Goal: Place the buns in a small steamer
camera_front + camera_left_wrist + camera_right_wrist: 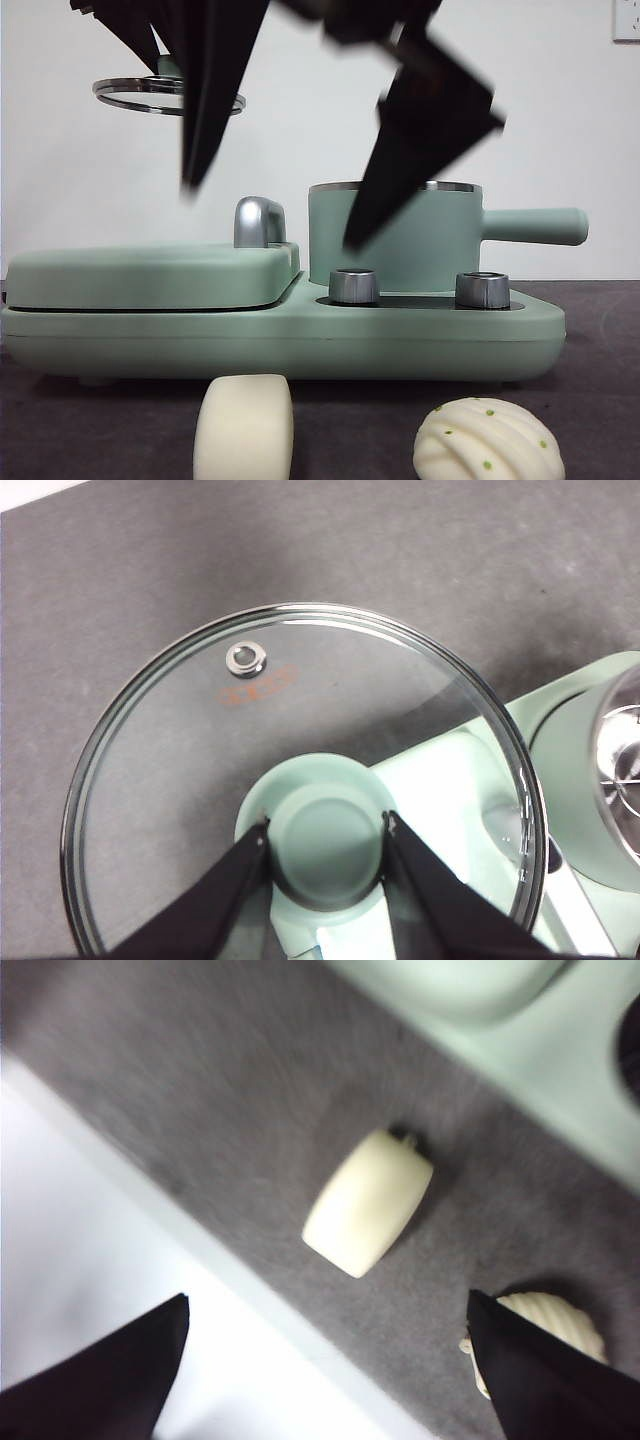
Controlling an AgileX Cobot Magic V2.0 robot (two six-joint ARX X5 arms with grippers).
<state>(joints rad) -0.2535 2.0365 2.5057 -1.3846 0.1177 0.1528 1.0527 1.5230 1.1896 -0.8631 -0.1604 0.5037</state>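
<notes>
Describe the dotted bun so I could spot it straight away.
Find the long green cooker on the dark table. Two pale buns sit in front of it. The dotted bun is the ridged, shell-shaped one below the pot, unlike the smooth bun beside it.

Lid (pixel 168 96) held high at upper left by left gripper (pixel 195 175). Right gripper (pixel 400 170), blurred, hangs before open steamer (pixel 400 235). Smooth bun (pixel 244 427) and ridged bun (pixel 488 440) lie apart on dark counter (pixel 90 430).

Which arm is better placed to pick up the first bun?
Right. Its open pincer hovers over the smooth cream-white block bun, while the left pincer is occupied holding the round glass lid by its green knob.
</notes>
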